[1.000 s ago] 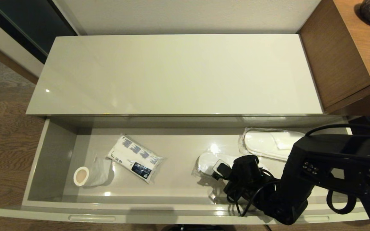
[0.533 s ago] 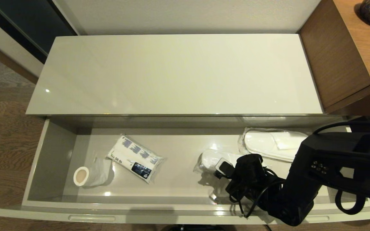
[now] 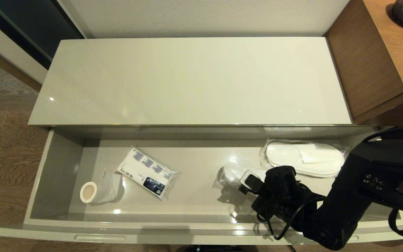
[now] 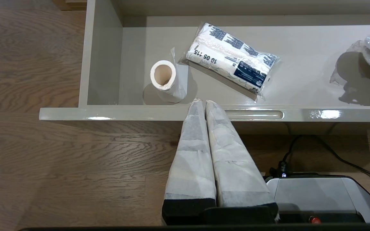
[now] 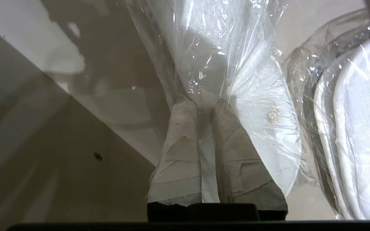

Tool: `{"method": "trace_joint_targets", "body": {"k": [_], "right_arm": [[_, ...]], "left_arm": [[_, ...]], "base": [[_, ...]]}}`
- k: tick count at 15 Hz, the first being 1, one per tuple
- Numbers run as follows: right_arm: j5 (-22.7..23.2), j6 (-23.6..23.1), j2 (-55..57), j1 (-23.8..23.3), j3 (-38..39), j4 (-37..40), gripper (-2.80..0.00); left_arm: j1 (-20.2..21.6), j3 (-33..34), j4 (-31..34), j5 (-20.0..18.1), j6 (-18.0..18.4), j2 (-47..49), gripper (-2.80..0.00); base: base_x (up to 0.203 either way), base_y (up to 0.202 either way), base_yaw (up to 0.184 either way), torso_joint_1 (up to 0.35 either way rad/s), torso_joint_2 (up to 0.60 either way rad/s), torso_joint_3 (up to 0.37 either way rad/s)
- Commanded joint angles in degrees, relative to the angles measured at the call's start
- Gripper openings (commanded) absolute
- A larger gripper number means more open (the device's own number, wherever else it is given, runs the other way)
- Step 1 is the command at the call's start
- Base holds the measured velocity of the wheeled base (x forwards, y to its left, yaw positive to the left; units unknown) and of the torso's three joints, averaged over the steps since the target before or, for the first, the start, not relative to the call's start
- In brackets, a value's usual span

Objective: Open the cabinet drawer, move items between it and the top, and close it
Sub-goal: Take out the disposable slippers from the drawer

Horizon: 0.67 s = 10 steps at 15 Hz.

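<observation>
1. You are looking down on the cabinet drawer (image 3: 58, 168), which is standing pulled fully out below the top (image 3: 187, 80); nothing is lying on that glossy surface.
2. Your right gripper (image 5: 204, 106) is reaching into the drawer at about 4 o'clock in the head view, its fingers (image 5: 178, 147) pinching together on the clear plastic of the near slipper pack (image 3: 231, 173), with a fold of the wrap bunching between them.
3. The second slipper pack (image 3: 303, 157) is lying just beyond the pinched one, toward 3 o'clock, close to the drawer's rear wall.
4. The white printed bundle (image 3: 147, 173) is resting flat on the drawer floor at about 8 o'clock, lying at a slant.
5. A small wrapped roll (image 3: 94, 190) is sitting just beside that bundle, nearer the drawer's left end, its open core facing you.
6. Your left gripper (image 4: 201, 104) is hanging outside the drawer, above the front edge near one slot handle (image 4: 254, 114), its fingers pressing together on nothing.
7. The brown wooden unit (image 3: 373, 63) is standing at 2 o'clock, right against the cabinet.
</observation>
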Motion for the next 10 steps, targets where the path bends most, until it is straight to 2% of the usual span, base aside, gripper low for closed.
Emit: {"method": "trace_joint_targets", "body": {"k": [1,7,10], "right_arm": [[-0.1,-0.2,-3.4,0.1,2.2,-0.4,-2.8],[-2.2,-0.5,-7.8,1.3,4.4,0.0,-2.8],[-2.4,-0.5,-12.6,1.4,4.6,3.2,-2.8]], "left_arm": [[0.0,0.0,0.0,0.0,0.1,0.1,-2.8],[0.0,0.0,0.0,0.0,0.1,0.1,-2.8],[0.0,0.0,0.0,0.0,0.0,0.1,-2.8]], "base": [[0.0,0.0,0.0,0.0,0.0,0.0],[0.0,0.0,0.0,0.0,0.0,0.0],[0.0,0.0,0.0,0.0,0.0,0.0]]}}
